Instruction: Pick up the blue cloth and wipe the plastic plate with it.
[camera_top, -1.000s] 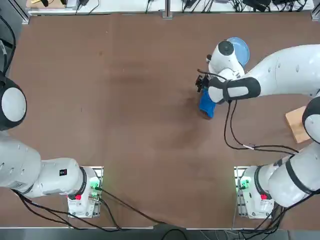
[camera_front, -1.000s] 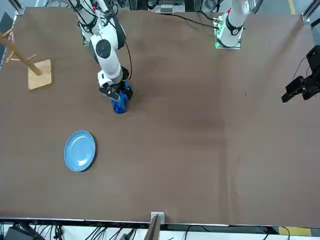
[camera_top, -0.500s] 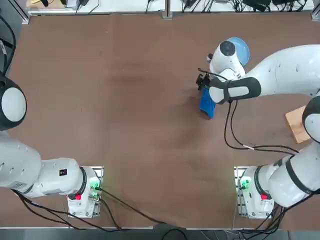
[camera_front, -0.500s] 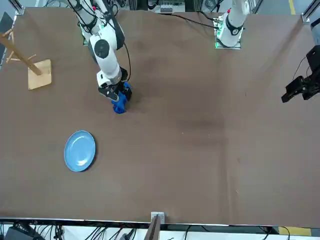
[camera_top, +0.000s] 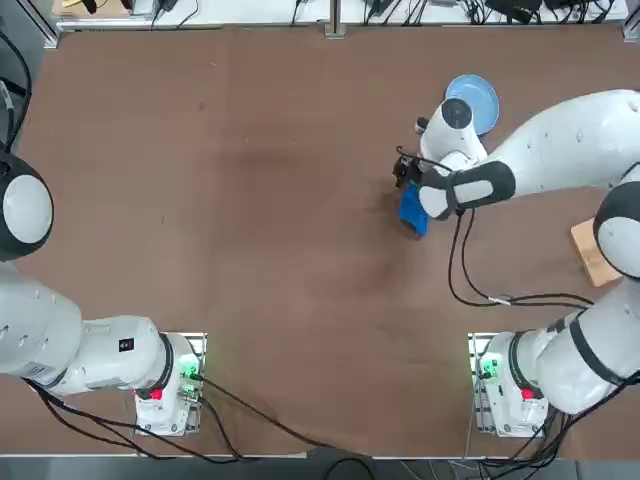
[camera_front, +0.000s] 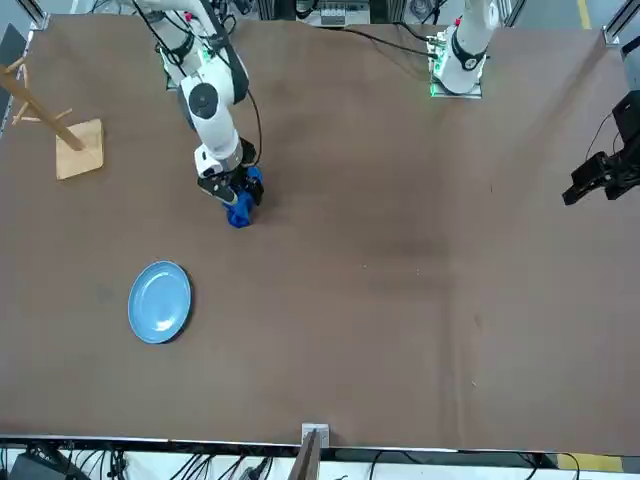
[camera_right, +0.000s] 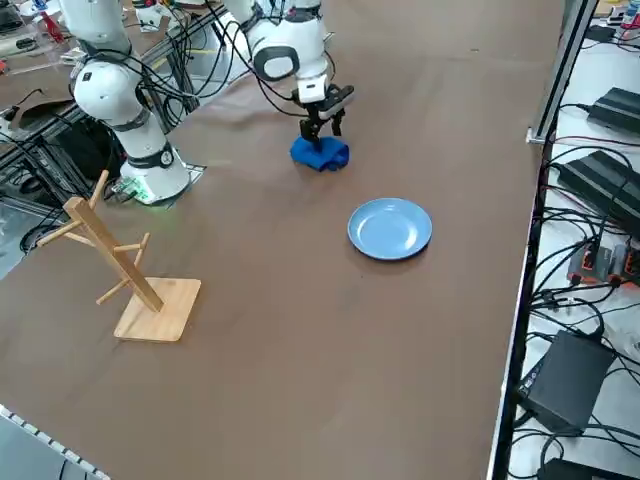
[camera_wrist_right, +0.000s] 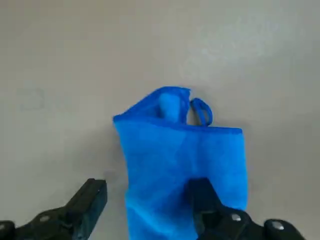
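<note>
Your right gripper (camera_wrist_right: 147, 200) stands spread wide over the blue cloth (camera_wrist_right: 182, 160), one finger (camera_wrist_right: 202, 197) over the fabric, the other (camera_wrist_right: 90, 197) beside it over bare table (camera_front: 400, 300); nothing is held yet. The cloth lies bunched toward the table's right side, about midway between the near and far edges. The plastic plate (camera_top: 472, 101) sits apart, closer to the far edge, bare. You have the grasp, lift, carry and wipe all left to do.

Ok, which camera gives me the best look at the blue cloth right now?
The right wrist view: the blue cloth fills the lower middle of the frame, folds clear, between the open right gripper fingers. Top, front and right side views show it small, partly hidden by the arm.
</note>
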